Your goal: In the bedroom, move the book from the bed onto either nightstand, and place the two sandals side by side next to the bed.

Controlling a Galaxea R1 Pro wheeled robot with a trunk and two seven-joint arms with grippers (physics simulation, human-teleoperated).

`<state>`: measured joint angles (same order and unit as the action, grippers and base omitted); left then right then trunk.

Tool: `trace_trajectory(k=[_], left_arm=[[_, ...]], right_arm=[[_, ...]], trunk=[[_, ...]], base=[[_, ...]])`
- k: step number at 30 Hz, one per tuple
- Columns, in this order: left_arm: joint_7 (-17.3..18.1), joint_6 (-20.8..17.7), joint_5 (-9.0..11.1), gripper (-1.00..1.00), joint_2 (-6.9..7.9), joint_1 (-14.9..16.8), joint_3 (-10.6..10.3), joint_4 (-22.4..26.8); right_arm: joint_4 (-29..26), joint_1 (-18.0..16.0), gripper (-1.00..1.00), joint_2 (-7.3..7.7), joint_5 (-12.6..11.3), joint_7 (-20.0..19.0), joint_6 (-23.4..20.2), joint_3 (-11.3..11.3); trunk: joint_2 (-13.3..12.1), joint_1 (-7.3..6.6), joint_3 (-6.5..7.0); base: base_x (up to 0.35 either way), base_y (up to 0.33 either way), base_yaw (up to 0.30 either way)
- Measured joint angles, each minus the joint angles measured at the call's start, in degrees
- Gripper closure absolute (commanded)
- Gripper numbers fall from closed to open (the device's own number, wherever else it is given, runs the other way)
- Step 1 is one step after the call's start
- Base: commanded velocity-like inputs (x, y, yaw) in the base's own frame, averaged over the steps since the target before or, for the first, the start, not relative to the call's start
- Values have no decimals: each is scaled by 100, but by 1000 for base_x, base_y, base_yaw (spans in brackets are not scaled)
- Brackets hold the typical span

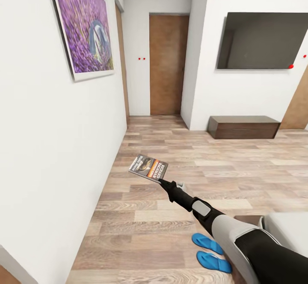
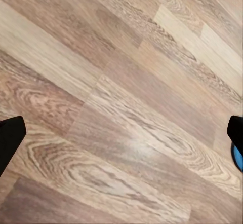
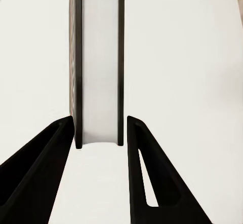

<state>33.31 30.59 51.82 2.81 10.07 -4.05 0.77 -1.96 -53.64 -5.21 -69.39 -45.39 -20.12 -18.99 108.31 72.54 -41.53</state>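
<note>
While our right gripper (image 1: pixel 161 181) pinches the book (image 1: pixel 148 167) by its edge, held out flat over the floor, the two sandals (image 1: pixel 210 252) lie beneath that arm (nightstand unseen); our left gripper (image 2: pixel 121 138) hangs spread wide, holding nothing.

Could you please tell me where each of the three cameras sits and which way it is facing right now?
Head view: high on the robot, looking down a wood-plank floor; right arm holds the small orange-banded paperback book.
Left wrist view: faces down at the floor; dark fingertips at both edges.
Right wrist view: looks along black fingers clamping the book's edge.
Shared: the book; the bright blue flip-flop sandals.
</note>
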Motion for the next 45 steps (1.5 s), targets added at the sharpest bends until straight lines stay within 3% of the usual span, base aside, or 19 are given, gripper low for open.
trace_trajectory(k=[45], left_arm=[[0, -3, 0, -100, 26, 0, 0, 0]], right_arm=[[-1, 1, 100, 3, 2, 0, -1, 0]], trunk=[[0, 0, 0]], base=[[219, 112, 0]])
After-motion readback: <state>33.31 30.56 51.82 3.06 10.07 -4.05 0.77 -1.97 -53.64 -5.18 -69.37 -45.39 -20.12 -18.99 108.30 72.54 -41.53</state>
